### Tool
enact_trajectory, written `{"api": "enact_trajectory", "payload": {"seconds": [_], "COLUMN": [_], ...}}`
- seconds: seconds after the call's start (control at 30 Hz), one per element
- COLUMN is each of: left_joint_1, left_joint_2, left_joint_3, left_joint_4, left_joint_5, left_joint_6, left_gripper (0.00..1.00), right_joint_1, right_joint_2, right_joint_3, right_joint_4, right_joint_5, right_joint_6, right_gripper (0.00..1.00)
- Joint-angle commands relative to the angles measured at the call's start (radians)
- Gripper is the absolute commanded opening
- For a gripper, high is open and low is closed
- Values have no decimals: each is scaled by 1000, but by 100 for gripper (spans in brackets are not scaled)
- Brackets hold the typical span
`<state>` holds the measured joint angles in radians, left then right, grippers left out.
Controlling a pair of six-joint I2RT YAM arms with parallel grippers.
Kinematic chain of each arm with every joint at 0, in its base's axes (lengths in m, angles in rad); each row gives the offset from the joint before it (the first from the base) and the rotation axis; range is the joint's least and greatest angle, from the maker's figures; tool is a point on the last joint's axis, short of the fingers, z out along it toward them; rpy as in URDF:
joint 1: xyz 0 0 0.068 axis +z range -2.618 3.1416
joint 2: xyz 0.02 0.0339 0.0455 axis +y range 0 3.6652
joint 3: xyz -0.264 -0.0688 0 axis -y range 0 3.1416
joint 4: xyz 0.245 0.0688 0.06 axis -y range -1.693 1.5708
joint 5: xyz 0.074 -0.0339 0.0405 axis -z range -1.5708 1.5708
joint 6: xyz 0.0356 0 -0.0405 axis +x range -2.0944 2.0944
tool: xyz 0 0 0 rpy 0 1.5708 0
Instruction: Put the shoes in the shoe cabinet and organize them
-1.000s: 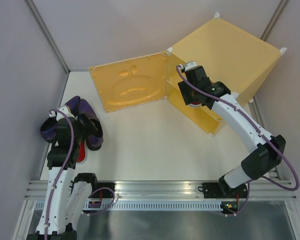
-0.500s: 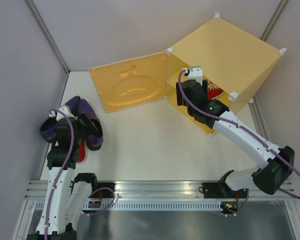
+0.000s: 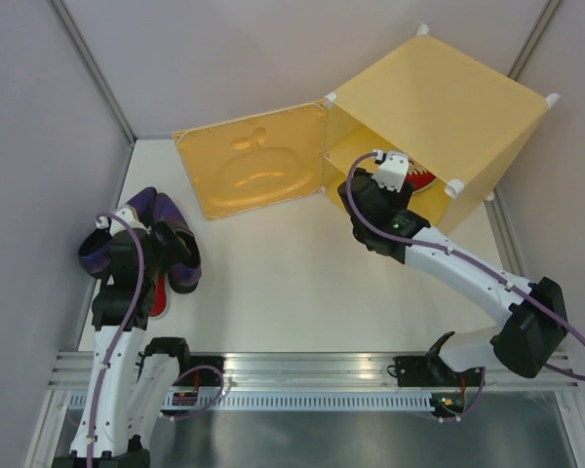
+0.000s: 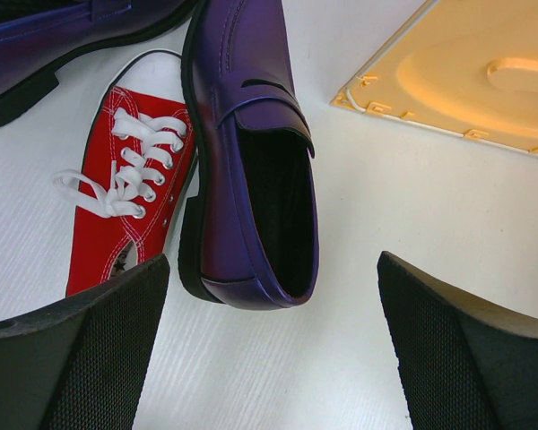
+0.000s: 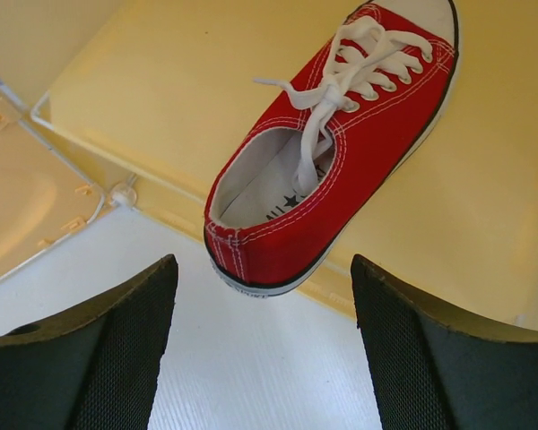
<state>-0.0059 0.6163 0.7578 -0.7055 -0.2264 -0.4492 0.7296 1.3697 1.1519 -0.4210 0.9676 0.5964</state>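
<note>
One sneaker is now left on the cabinet shelf, and the right gripper is drawn back out — jaws apart, nothing held. Three shoes remain to be stored. The left gripper — wide open, empty — is held over a loafer beside the other sneaker.
</note>
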Motion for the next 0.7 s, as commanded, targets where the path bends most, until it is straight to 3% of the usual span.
{"api": "enact_trajectory", "payload": {"seconds": [0.0, 0.23, 0.4, 0.47, 0.53, 0.67], "left_joint_1": [3, 4, 3, 3, 4, 3], "left_joint_2": [-4, -6, -6, -7, -9, -9], "left_joint_3": [3, 3, 2, 3, 2, 2], "left_joint_4": [12, 12, 11, 12, 11, 11], "left_joint_5": [13, 18, 19, 19, 21, 21], "left_joint_6": [-19, -20, -20, -20, -20, -20], "left_gripper": [100, 100, 100, 100, 100, 100], "right_joint_1": [2, 4, -1, -9, -30, -76], "right_joint_2": [40, 130, 173, 175, 164, 134], "right_joint_3": [15, 52, 57, 54, 46, 25], "right_joint_4": [31, 30, 28, 24, 30, 57], "right_joint_5": [120, 166, 241, 243, 237, 217], "right_joint_6": [117, 178, 203, 209, 210, 172], "right_gripper": [82, 81, 74, 68, 51, 39]}}
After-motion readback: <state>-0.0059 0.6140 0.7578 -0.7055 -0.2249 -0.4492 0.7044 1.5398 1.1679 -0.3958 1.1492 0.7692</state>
